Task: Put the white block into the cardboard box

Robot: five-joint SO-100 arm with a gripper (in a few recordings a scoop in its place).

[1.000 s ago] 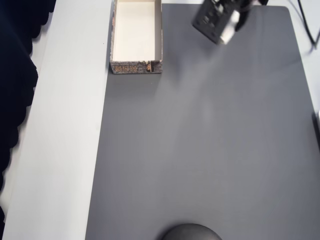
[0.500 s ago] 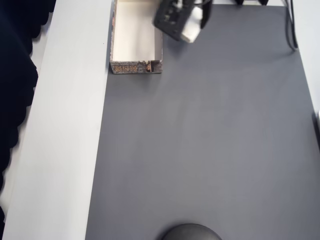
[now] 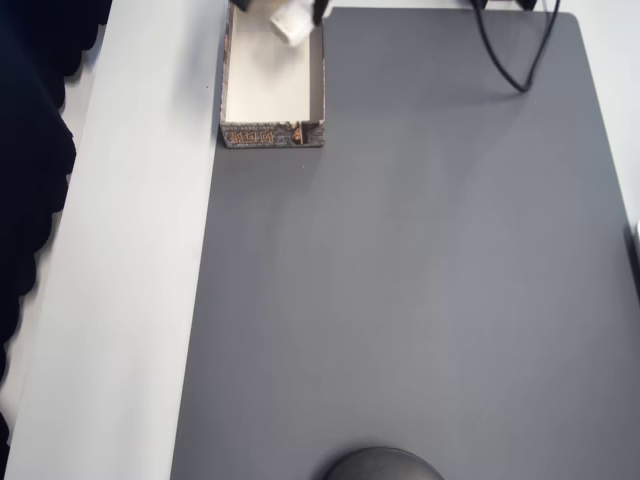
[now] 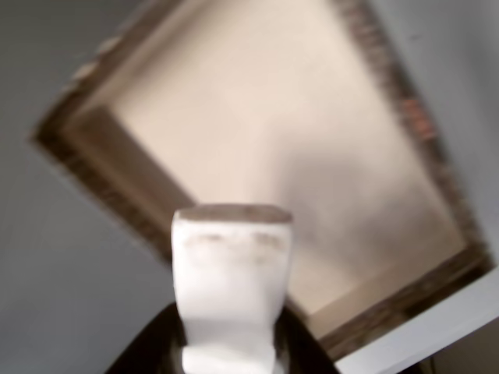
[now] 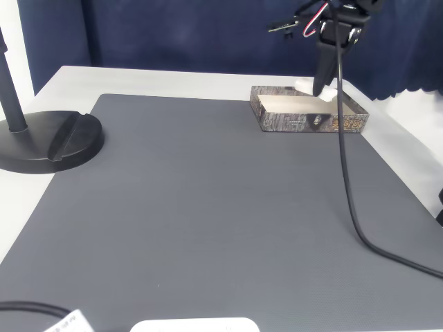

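Moving left in the overhead view, the gripper (image 4: 228, 354) has carried the white block (image 4: 231, 280) over the cardboard box (image 3: 272, 134). It pinches the block tight. The box floor lies right under it. Carrying is done; letting go is left.

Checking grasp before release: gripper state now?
Gripper: shut on the white block, held above the cardboard box.

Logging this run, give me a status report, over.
End effector shut on white block. Block held above the cardboard box, not released. Box interior bare, nothing in the way.
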